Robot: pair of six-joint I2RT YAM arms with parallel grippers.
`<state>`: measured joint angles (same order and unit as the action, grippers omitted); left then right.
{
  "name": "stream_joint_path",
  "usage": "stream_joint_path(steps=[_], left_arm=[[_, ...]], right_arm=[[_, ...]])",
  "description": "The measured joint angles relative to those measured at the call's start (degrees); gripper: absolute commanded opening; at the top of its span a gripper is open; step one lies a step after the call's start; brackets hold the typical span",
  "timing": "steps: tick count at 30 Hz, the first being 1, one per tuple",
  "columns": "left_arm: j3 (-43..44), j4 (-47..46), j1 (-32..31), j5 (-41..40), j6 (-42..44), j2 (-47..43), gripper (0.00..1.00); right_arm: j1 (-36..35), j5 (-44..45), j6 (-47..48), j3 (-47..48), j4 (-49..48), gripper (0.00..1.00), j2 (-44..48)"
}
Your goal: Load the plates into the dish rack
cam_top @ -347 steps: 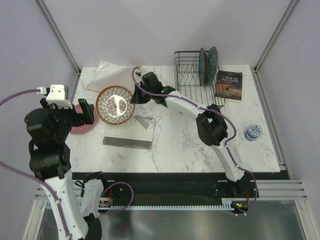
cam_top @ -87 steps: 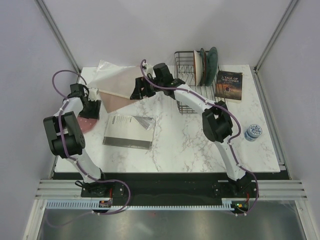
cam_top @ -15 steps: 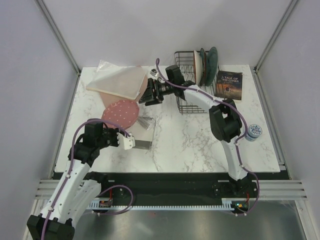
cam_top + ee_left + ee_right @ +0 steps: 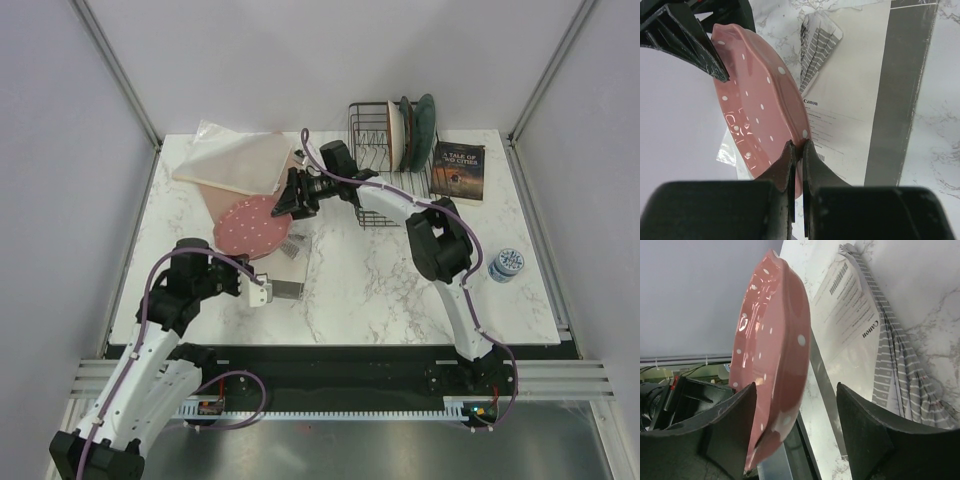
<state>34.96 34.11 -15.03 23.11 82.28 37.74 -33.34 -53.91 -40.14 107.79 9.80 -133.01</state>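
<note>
A reddish-pink speckled plate (image 4: 250, 225) is held tilted on edge above the table's left-middle. My left gripper (image 4: 256, 265) is shut on its near rim; in the left wrist view the fingertips (image 4: 796, 146) pinch the plate (image 4: 755, 110). My right gripper (image 4: 288, 206) stands open astride the far rim. In the right wrist view the plate (image 4: 772, 340) lies against one finger, with a gap to the other. The dish rack (image 4: 365, 165) at the back holds a whitish plate (image 4: 393, 135), a dark blue plate (image 4: 405, 130) and a teal plate (image 4: 427, 120), all upright.
A printed manual (image 4: 285, 270) lies flat under the held plate. A pinkish sheet under a clear bag (image 4: 235, 160) sits at the back left. A dark book (image 4: 458, 170) lies right of the rack. A small blue-and-white round object (image 4: 507, 265) is near the right edge.
The right gripper has slid down-left over the plate's far rim and its jaws have narrowed. The left gripper still grips the plate, which has shifted slightly.
</note>
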Motion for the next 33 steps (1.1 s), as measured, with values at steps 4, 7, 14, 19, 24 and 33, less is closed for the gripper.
stream_joint_path(steps=[4, 7, 14, 19, 24, 33], left_arm=[[0.0, -0.57, -0.9, 0.0, 0.55, 0.07, 0.02], [-0.35, -1.33, -1.53, 0.09, 0.66, 0.11, 0.02], [-2.86, -6.84, -2.4, -0.5, 2.67, 0.09, 0.18], [-6.51, -17.75, -2.54, -4.92, 0.57, 0.81, 1.0], [-4.96, -25.05, -2.54, -14.75, -11.74, 0.76, 1.0], [7.17, -29.07, -2.29, -30.77, -37.99, -1.01, 1.0]], right_arm=[[-0.46, -0.09, -1.99, 0.04, -2.56, 0.45, 0.0], [-0.46, 0.09, -3.65, 0.04, -3.43, 0.3, 0.0], [0.22, 1.49, -4.55, -0.2, -4.52, 0.0, -0.07], [0.9, 2.12, -3.28, -0.7, -4.66, 0.0, 0.2], [2.97, 4.72, -1.9, 0.55, -1.55, 0.0, 1.7], [6.62, 37.18, 22.53, 19.34, 14.43, 0.0, 6.54]])
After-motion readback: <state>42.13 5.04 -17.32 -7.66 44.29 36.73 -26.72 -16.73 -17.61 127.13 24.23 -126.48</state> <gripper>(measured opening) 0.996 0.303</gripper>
